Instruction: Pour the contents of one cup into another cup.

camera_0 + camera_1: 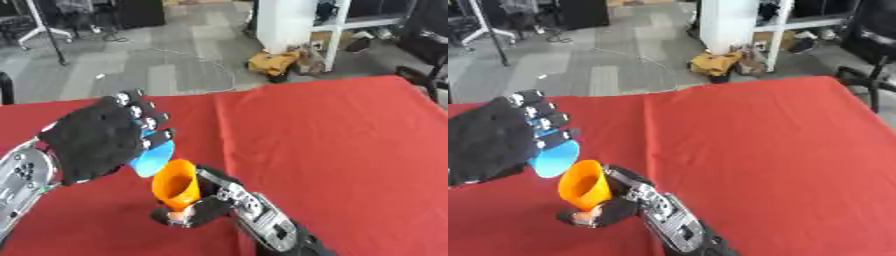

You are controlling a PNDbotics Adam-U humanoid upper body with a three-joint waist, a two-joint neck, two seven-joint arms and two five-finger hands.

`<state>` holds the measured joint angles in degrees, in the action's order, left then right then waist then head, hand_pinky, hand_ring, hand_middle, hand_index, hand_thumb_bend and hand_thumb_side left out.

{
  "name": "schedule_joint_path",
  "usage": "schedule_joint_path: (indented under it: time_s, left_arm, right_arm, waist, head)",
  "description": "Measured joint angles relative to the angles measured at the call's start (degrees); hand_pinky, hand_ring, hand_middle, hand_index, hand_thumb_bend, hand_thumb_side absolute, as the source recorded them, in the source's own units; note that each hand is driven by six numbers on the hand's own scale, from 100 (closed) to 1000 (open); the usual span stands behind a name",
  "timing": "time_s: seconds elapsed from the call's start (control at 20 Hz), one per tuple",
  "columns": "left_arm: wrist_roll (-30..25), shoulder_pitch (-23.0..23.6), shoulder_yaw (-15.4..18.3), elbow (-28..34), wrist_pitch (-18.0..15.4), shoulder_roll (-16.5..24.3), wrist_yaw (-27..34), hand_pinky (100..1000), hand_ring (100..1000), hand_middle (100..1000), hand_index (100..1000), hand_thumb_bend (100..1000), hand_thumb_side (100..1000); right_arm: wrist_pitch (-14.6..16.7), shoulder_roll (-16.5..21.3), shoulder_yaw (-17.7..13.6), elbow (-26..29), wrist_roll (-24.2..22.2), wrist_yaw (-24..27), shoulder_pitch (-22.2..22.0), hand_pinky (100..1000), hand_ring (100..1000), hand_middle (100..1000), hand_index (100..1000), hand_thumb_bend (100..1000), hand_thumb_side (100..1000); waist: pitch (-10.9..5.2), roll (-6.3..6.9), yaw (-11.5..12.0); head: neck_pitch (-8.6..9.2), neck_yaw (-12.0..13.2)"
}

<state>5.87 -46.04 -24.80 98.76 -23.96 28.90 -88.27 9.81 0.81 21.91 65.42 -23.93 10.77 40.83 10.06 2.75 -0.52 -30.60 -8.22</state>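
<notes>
- At left of frame, our left hand (96,137) curls round the blue cup (154,158), tipped over the orange one.
- At lower centre, our right hand (210,205) grips the orange cup (178,186) low.
- Both cups look light, thin, easily squashed; we'd hold them at mid-wall.

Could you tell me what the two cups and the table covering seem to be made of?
The orange cup, held in the right hand, looks like smooth plastic: uniform bright colour, thin flared wall. The blue cup, tipped in the left hand, looks similar, though mostly hidden. The red table covering appears to be matte cloth, with a fold line down the middle.
</notes>
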Motion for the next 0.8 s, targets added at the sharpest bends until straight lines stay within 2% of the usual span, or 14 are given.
schedule_joint_path:
  time_s: [0.3, 0.6, 0.8]
  left_arm:
    - [-0.5, 0.0, -0.2, 0.4, -0.4, 0.4, 0.4, 440, 428, 418, 691, 513, 100]
    - [-1.7, -0.1, -3.4, -1.3, -4.7, 0.2, -0.6, 435, 427, 420, 695, 511, 100]
    - [-2.1, -0.2, -3.9, -2.2, -5.6, -0.2, -1.0, 437, 426, 418, 694, 510, 100]
  right_arm:
    - [0.0, 0.0, 0.0, 0.0, 0.0, 0.0, 0.0, 681, 393, 355, 445, 384, 100]
    - [0.0, 0.0, 0.0, 0.0, -0.1, 0.0, 0.0, 681, 393, 354, 445, 384, 100]
    - [0.1, 0.0, 0.0, -0.1, -0.1, 0.0, 0.0, 680, 393, 354, 445, 384, 100]
  waist:
    - [-0.05, 0.01, 0.0]
    - [-0.05, 0.17, -0.2]
    - [-0.05, 0.18, -0.2]
  head:
    - [0.0, 0.0]
    - [0.0, 0.0]
    - [0.0, 0.0]
